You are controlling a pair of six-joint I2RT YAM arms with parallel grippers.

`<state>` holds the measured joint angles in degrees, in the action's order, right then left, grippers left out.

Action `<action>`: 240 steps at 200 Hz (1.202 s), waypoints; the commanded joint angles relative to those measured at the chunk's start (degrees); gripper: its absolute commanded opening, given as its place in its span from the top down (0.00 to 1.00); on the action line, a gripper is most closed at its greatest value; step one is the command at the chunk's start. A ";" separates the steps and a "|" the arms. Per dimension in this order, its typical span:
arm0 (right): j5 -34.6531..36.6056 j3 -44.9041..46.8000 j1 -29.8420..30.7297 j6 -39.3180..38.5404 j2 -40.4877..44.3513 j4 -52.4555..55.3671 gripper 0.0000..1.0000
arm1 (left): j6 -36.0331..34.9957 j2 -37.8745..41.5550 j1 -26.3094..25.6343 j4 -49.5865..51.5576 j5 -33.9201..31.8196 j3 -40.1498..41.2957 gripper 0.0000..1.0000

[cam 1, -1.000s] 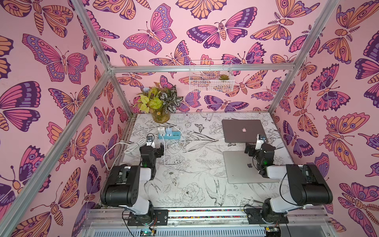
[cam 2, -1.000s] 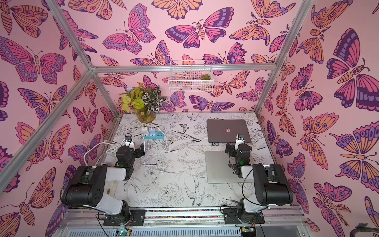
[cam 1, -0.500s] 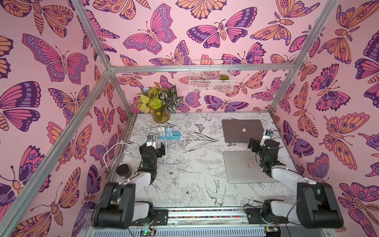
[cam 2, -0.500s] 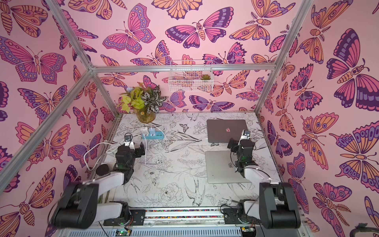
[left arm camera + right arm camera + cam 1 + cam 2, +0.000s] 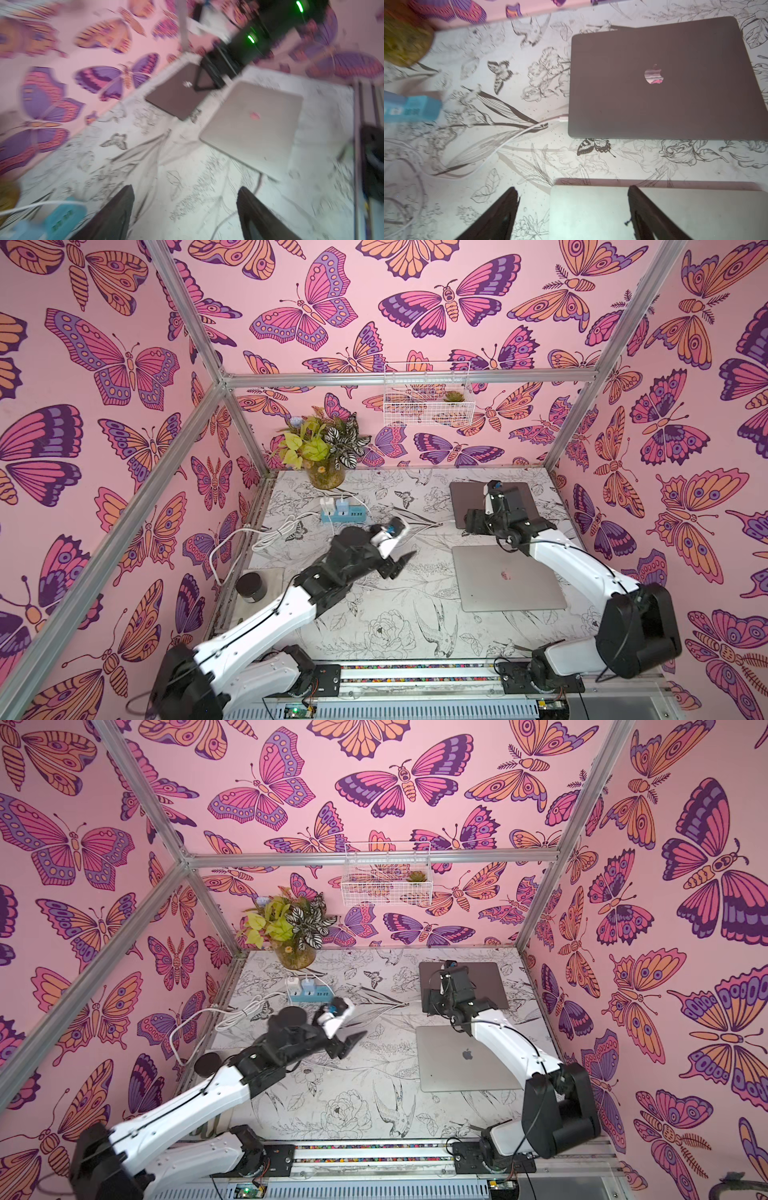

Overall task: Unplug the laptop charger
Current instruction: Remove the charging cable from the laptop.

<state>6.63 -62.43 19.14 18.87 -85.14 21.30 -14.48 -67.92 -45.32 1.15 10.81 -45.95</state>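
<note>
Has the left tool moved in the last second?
Yes. The left tool has swung away from the blue plastic power strip at the back, out toward the table's middle and nearer the closed silver laptop.

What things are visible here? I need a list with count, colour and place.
dark laptop: 1, dark grey, far right, closed
silver laptop: 1, silver, near right, closed
cable: count unclear, white, plugged into dark laptop
power strip: 1, blue, far left
chargers: 2, white, on power strip
plant: 1, green, far left corner
basket: 1, white wire, back wall
jar: 1, black, left edge
table: 1, white with drawings
left gripper: 1, black, open, above table middle
right gripper: 1, black, open, between laptops
</note>
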 commanded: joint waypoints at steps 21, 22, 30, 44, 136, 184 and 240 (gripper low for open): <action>10.92 -2.56 -0.96 -1.52 -4.14 10.02 0.11 | -15.18 -18.23 -6.67 11.39 6.45 -6.59 0.27; 10.67 -2.32 -1.04 -1.41 -4.06 9.74 0.11 | -15.29 -18.53 -6.78 11.40 6.52 -6.69 0.27; 8.24 -0.72 -1.91 -0.35 -3.29 7.39 0.11 | -16.22 -20.74 -7.41 11.37 7.06 -7.78 0.27; 2.94 2.23 -3.15 0.42 -1.79 3.42 0.10 | -17.65 -24.26 -7.85 11.25 8.80 -9.53 0.26; -1.15 28.44 -3.23 0.37 15.06 -32.38 0.07 | -22.43 -38.16 -9.35 10.98 10.73 -15.97 0.42; 3.04 35.54 -3.23 1.43 22.83 -40.03 0.06 | -22.48 -42.93 -9.09 13.41 8.56 -17.84 0.65; 7.59 40.54 -3.23 1.67 29.26 -43.62 0.05 | -21.69 -44.06 -9.00 15.55 8.01 -18.71 0.96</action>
<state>10.81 -23.11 15.86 19.73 -57.54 -18.72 -36.56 -110.43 -54.39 12.08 20.14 -64.93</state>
